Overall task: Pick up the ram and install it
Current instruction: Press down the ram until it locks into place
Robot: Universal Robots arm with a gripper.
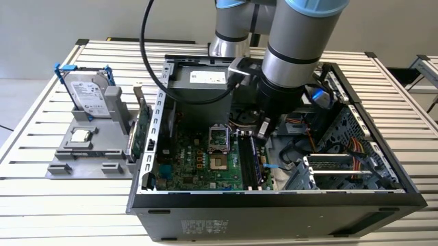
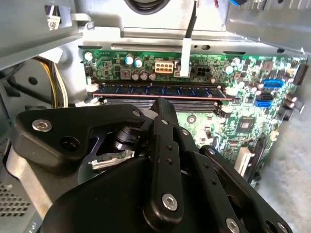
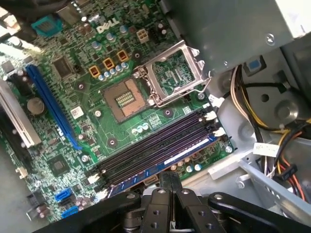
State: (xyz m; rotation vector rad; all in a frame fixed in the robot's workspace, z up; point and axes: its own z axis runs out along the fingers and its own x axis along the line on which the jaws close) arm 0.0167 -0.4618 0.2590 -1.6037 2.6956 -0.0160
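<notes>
The ram (image 2: 160, 91) is a long dark stick with a row of chips. It stands in the outermost memory slot on the green motherboard (image 3: 92, 141), with empty dark slots (image 3: 155, 141) alongside it. In the first wrist view its blue-labelled edge, the ram (image 3: 167, 161), runs just past my fingertips. My black gripper (image 2: 163, 104) is shut, its tips close over the stick's middle; I cannot tell whether they touch. In the exterior view the gripper (image 1: 263, 134) reaches down inside the open computer case (image 1: 274, 197), over the ram (image 1: 253, 161).
The open CPU socket (image 3: 126, 99) lies beside the slots. Yellow and orange cables (image 3: 248, 104) and the metal drive cage (image 1: 342, 164) crowd one side. Outside the case, a grey fixture (image 1: 89, 164) holds a hard drive (image 1: 89, 95) and a green expansion card (image 1: 140, 128).
</notes>
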